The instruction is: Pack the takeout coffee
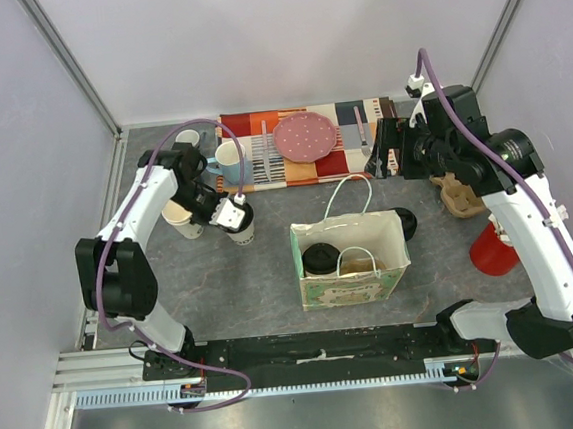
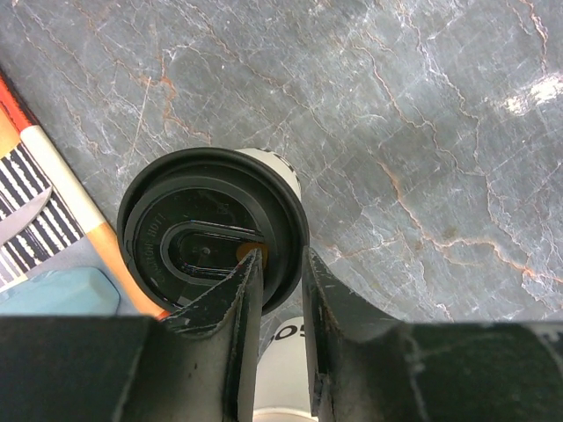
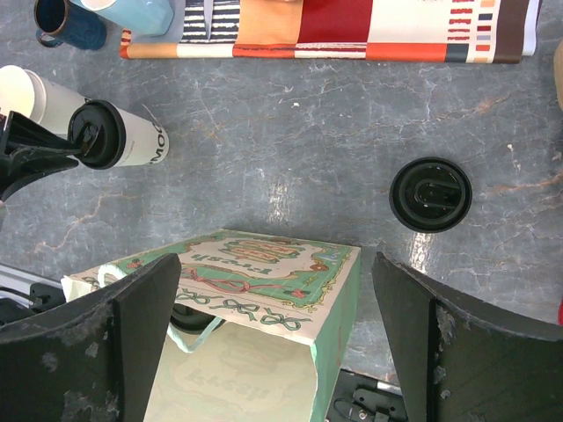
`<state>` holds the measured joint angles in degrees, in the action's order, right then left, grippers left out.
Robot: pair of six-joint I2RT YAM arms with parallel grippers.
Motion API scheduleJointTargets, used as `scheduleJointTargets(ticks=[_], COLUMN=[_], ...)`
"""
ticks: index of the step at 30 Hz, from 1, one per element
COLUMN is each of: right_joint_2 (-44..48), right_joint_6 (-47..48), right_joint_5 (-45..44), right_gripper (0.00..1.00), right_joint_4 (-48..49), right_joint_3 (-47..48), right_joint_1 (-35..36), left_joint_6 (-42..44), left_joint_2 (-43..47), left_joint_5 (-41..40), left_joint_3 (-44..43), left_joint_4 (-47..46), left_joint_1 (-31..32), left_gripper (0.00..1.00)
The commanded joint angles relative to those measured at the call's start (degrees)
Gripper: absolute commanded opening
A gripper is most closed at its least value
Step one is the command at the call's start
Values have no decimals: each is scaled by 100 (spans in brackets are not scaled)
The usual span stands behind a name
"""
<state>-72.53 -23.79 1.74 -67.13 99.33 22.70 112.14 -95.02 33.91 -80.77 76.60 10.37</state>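
- We see the left gripper [image 2: 281, 257] down on the lidded cup [image 1: 242, 230], which stands upright on the left part of the tabletop [image 1: 223, 292], just off the near edge of the patterned placemat [image 1: 334, 165].
- One finger [image 2: 236, 299] sits on top of the cup's black lid [image 2: 189, 242], and the other is outside the rim. The jaws are narrow astride that edge, but we cannot tell whether they actually pinch it.
- Beside it, toward the left edge, stands a second cup [image 1: 181, 222], upright and uncovered.
- The paper bag [image 1: 358, 281] stands open mid-tabletop toward the near edge, and we can see a round black lid [image 1: 321, 259] inside on its left side.
- A loose lid [image 3: 430, 193] lies flat on the tabletop just right of the bag.
- The right gripper [image 3: 273, 264] hangs above the bag's far side, spread wide, with nothing between its fingers.
- A light blue mug [image 1: 228, 160] sits at the placemat's left end.
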Motion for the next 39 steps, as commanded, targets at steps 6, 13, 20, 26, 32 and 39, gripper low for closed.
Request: scheduleJointTargets(ticks=[6, 13, 20, 26, 32, 39], right_joint_2=[-42, -50, 2, 90, 528, 1206], right_joint_6=[6, -11, -187, -564, -1152, -1584], right_joint_5=[46, 46, -15, -138, -481, -727], right_gripper=[98, 98, 98, 98, 98, 98], right_joint_4=[-54, -63, 174, 368, 359, 350], right_joint_3=[280, 333, 368, 394, 70, -668], right_joint_1=[-11, -11, -11, -11, -11, -11], left_joint_6=[133, -515, -3954, -7217, -9031, -10324], left_joint_2=[-69, 27, 300, 195, 71, 712], left_joint_5=[-34, 238, 407, -348, -640, -307], left_joint_3=[52, -403, -1826, -3706, -5562, -5906], left_joint_4=[-57, -84, -119, 91, 813, 409], left_joint_1=[44, 132, 290, 930, 1992, 2934], left_gripper=[28, 2, 2, 2, 2, 2])
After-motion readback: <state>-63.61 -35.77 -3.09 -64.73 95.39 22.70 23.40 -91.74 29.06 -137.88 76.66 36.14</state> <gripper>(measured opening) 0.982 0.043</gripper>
